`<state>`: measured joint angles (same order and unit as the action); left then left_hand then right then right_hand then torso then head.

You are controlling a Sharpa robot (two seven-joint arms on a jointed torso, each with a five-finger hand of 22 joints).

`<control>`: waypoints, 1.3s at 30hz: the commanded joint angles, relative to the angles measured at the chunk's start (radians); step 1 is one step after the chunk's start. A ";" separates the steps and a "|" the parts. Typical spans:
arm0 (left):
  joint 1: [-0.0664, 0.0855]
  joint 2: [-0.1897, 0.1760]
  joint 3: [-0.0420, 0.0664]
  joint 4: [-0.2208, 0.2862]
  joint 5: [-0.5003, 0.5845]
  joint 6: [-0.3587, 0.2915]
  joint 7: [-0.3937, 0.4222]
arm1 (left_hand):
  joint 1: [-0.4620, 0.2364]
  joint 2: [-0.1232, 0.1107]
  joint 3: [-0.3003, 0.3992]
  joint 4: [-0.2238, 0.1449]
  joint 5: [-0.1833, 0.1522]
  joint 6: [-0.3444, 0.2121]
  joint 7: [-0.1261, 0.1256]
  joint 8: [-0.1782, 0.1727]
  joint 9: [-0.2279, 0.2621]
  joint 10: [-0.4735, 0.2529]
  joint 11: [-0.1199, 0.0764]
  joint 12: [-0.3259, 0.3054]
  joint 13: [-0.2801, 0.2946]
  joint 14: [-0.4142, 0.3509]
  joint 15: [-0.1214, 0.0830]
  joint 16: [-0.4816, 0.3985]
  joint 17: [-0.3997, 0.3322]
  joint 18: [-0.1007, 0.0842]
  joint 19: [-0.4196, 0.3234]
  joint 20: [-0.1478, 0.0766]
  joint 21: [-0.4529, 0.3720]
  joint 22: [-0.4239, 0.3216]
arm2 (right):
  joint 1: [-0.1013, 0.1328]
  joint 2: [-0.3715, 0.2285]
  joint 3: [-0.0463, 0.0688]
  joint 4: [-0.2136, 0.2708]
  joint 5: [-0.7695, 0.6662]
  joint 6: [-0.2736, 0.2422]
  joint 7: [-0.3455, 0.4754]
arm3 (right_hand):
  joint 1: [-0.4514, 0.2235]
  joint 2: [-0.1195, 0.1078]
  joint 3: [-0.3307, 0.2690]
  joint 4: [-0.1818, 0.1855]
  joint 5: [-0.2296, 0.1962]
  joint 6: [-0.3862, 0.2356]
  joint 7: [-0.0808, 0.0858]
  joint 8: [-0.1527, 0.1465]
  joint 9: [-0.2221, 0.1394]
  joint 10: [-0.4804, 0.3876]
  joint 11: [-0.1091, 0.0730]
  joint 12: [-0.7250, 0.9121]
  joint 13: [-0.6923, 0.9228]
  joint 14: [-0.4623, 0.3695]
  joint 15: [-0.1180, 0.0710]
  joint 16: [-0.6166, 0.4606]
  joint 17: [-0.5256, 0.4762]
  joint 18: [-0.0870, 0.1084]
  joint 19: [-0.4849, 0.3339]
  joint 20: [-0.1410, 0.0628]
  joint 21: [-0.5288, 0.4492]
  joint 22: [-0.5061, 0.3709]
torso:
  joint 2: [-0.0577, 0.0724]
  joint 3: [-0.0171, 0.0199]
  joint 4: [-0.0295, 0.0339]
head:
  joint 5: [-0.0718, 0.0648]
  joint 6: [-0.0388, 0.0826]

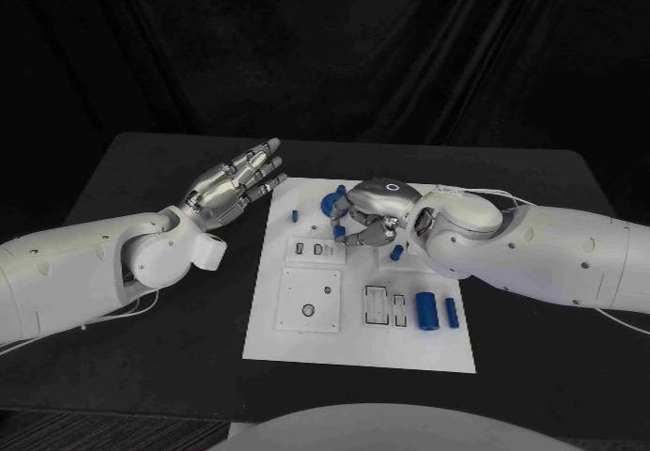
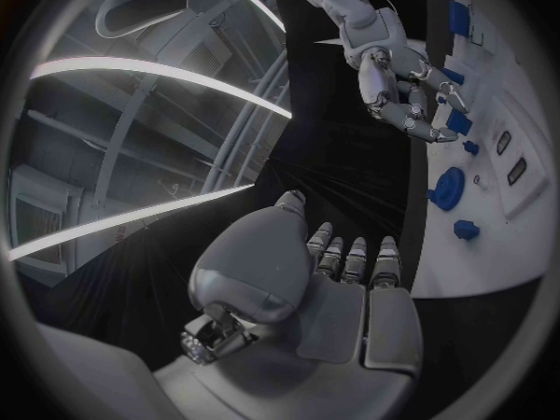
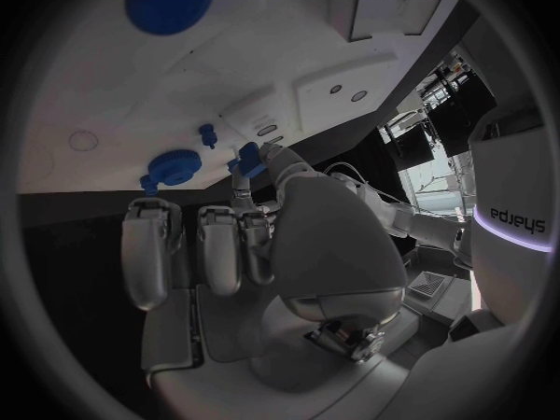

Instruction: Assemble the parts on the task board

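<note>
Fingers of the silver right hand (image 1: 363, 218) pinch a small blue plastic part (image 3: 250, 160) over the white rectangular task board (image 1: 359, 352) at frame centre, hiding that part's axis. Two blue cylinders (image 1: 436, 310) lie lengthwise at lower right of the board. The silver left hand (image 1: 233, 186) hovers flat and released at upper left, and "sharpa" reads mirrored on the robot's body.

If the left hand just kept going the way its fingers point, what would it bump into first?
Probably nothing on the board: the left hand, flat and open beside the task board, points past its far corner toward bare black table. Height above the table is unclear.
</note>
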<state>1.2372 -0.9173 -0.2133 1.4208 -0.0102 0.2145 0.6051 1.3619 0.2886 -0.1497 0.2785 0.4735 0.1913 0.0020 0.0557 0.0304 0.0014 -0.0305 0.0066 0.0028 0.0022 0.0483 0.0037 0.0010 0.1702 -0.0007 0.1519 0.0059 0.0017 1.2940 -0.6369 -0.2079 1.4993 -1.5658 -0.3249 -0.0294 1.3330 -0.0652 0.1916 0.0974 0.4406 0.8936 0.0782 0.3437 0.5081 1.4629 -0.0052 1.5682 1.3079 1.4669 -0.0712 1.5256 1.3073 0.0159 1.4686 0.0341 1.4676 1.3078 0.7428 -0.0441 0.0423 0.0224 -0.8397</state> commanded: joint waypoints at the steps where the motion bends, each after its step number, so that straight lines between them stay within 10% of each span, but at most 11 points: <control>1: -0.001 0.002 0.001 0.000 -0.002 0.012 0.008 | 0.010 0.001 0.006 0.002 0.003 0.000 0.006 0.004 0.001 0.001 0.007 0.001 0.000 -0.002 0.006 -0.004 -0.001 0.006 0.001 0.009 -0.006 -0.002 | -0.007 0.004 0.001 -0.004 -0.014 0.024 -0.040 | -0.009 0.003 0.005 0.000 0.005 0.002 0.001 0.000 0.029 0.108 0.007 0.003 0.263 0.086 0.006 -0.007 0.178 0.013 0.046 0.008 -0.006 0.224 | -0.001 0.0011 -0.0014 | -0.001 -0.002; 28: -0.001 0.011 0.001 -0.010 -0.002 0.019 0.002 | 0.010 0.001 0.008 0.001 0.004 0.001 0.008 0.004 0.001 0.001 0.008 0.000 0.000 -0.002 0.006 -0.004 -0.001 0.006 0.001 0.010 -0.006 -0.002 | -0.034 0.028 0.001 -0.026 -0.014 0.071 -0.058 | -0.015 -0.002 0.015 -0.008 0.004 -0.021 0.011 -0.018 0.020 0.108 0.014 0.003 0.263 0.079 0.013 -0.028 0.144 0.023 0.027 0.016 -0.044 0.211 | 0.000 0.0029 0.0004 | -0.001 -0.009; 39: -0.001 0.014 0.001 -0.016 -0.002 0.022 0.001 | 0.011 0.002 0.009 0.001 0.005 0.002 0.009 0.005 0.001 0.000 0.008 0.000 0.000 -0.002 0.006 -0.004 -0.001 0.006 0.001 0.010 -0.006 -0.002 | -0.038 0.034 0.001 -0.030 -0.014 0.090 -0.063 | -0.035 -0.010 0.029 -0.013 -0.066 -0.073 0.028 -0.086 -0.025 0.108 0.020 0.003 0.263 0.076 0.019 -0.035 0.132 0.026 0.021 0.023 -0.061 0.206 | 0.000 0.0025 -0.0001 | -0.002 -0.011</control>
<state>1.2372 -0.9053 -0.2133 1.4048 -0.0102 0.2205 0.5969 1.3619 0.2886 -0.1469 0.2814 0.4734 0.1950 0.0056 0.0554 0.0303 0.0013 -0.0305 0.0065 0.0028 0.0021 0.0483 0.0037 0.0009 0.1701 0.0029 0.1553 0.0059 0.0011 1.2595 -0.6032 -0.2071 1.4699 -1.5722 -0.2620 -0.0664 1.3060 -0.0773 0.2154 0.0828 0.3783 0.8289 0.1069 0.2600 0.4843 1.4685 0.0074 1.5682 1.3075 1.4669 -0.0571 1.4953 1.3073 0.0321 1.4652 0.0521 1.4134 1.3075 0.7426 -0.0414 0.0427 0.0203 -0.8500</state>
